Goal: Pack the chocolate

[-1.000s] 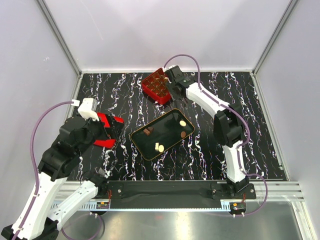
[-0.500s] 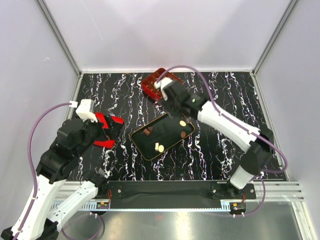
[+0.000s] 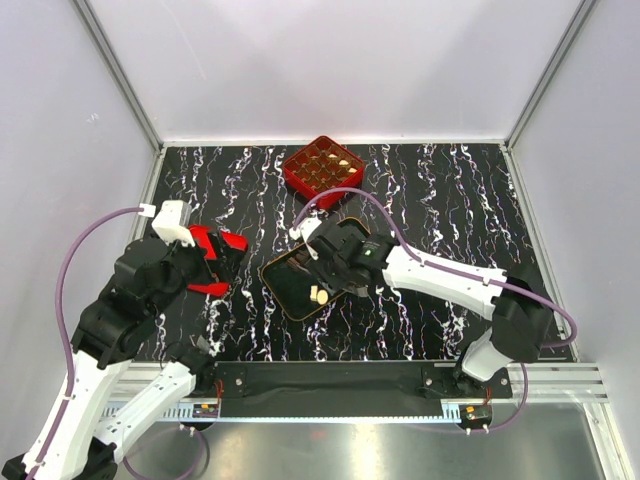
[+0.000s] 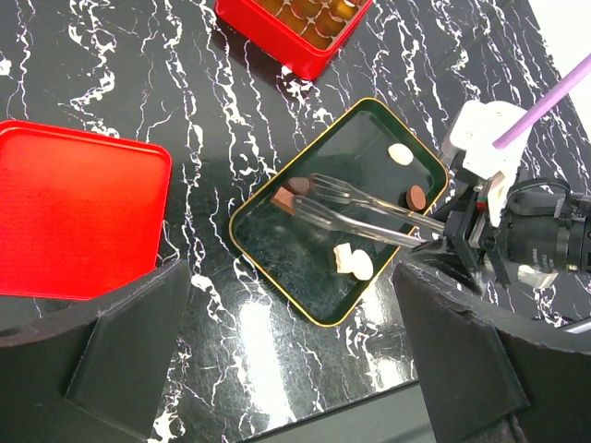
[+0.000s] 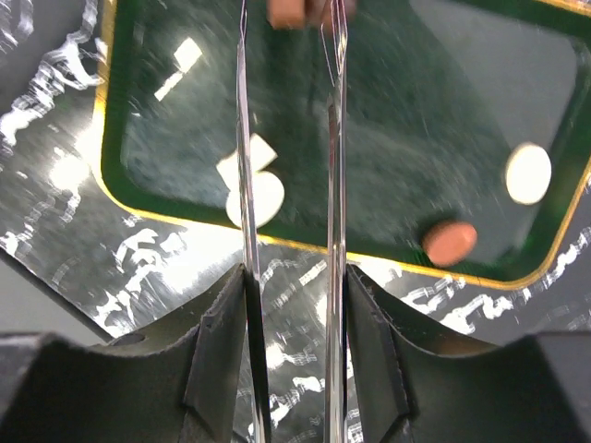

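The black gold-rimmed tray [image 3: 272, 283] lies mid-table and holds several chocolate pieces. In the left wrist view the tray [image 4: 242, 238] has a brown square piece [image 4: 284, 198], two white pieces [image 4: 354, 263], a cream oval [image 4: 401, 154] and a brown round [image 4: 417, 197]. My right gripper [image 3: 335, 262] is shut on metal tongs [image 5: 334, 185] and hovers low over the tray [image 5: 111, 138]. The tong tips stand apart next to a brown piece [image 5: 288, 11]. The red gridded box [image 3: 323, 170] with several pieces sits at the back. My left gripper [image 3: 222, 262] is open and empty.
A flat red lid [image 4: 74, 217] lies on the table left of the tray, beside my left gripper. The red box [image 4: 295, 28] stands behind the tray. Cage walls close in the left, right and back.
My right arm has swung from the red box toward me and slightly left, over the tray, still holding the tongs. The left arm has not moved.
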Action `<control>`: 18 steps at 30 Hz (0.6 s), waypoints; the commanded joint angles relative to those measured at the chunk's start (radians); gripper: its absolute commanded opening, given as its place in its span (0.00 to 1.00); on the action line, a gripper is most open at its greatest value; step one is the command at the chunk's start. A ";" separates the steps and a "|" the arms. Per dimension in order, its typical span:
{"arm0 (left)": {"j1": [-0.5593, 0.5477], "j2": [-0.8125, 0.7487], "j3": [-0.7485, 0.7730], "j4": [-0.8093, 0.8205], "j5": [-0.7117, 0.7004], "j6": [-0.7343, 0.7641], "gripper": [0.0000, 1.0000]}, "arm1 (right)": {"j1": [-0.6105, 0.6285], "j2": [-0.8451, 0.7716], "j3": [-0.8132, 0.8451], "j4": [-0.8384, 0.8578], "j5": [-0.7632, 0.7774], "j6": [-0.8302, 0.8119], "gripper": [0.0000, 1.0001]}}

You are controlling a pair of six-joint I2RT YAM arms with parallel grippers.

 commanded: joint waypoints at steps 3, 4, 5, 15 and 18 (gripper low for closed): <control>0.004 -0.007 0.033 0.025 -0.013 -0.007 0.99 | 0.021 0.026 0.010 0.137 0.009 0.007 0.50; 0.004 -0.005 0.032 0.025 -0.013 -0.007 0.99 | 0.028 0.033 0.016 0.135 0.018 0.007 0.50; 0.004 -0.005 0.033 0.025 -0.013 -0.006 0.99 | 0.030 0.046 0.021 0.132 0.024 0.005 0.50; 0.004 -0.009 0.027 0.030 -0.016 -0.003 0.99 | 0.052 0.105 0.016 0.115 0.076 0.003 0.51; 0.004 -0.010 0.023 0.033 -0.016 -0.004 0.99 | 0.053 0.112 0.021 0.109 0.084 0.004 0.51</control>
